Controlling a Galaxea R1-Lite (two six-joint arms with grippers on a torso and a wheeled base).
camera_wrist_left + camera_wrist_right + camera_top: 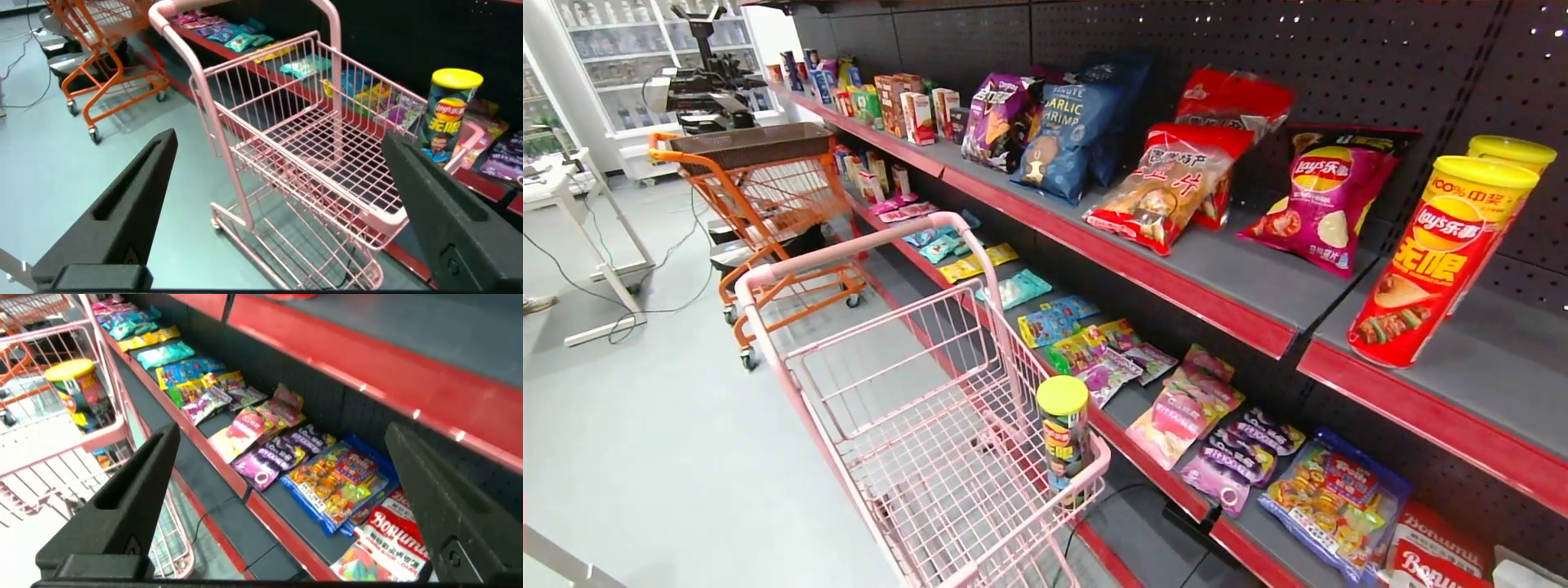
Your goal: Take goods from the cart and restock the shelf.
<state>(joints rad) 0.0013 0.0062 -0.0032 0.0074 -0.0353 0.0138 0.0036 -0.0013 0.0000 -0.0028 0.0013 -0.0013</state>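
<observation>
1. The left tool (278, 140) hung over the grey floor beside the cart. Its two black fingers (122, 204) were spread wide apart and held nothing.
2. Far down the aisle stood an orange metal shopping cart (768, 184) with a brown basket on top.
3. A pink wire shopping cart (907, 400) stood close alongside the black pegboard shelf with red-edged grey boards (1241, 282). Its handle bar was at the far end.
4. A tall chip can with a yellow lid (1063, 437) stood upright inside the pink cart's basket. It was in the near corner, against the wire side closest to the shelf. It also appeared in the left wrist view (452, 114) and the right wrist view (78, 392).
5. On the lower board, flat bright candy packets (1176, 412) lay in a row, some overlapping. A larger blue packet (1335, 502) lay near the right end.
6. On the upper board, snack bags leaned back against the pegboard: a dark blue bag (1066, 139), a red and clear bag (1164, 192) and a magenta bag (1327, 204).
7. At the right end of the upper board, two tall red-and-yellow chip cans (1445, 261) stood upright, one behind the other.
8. The right tool (283, 433) hung over the lower board, above the candy packets. Its black fingers (122, 506) were wide apart and held nothing.
</observation>
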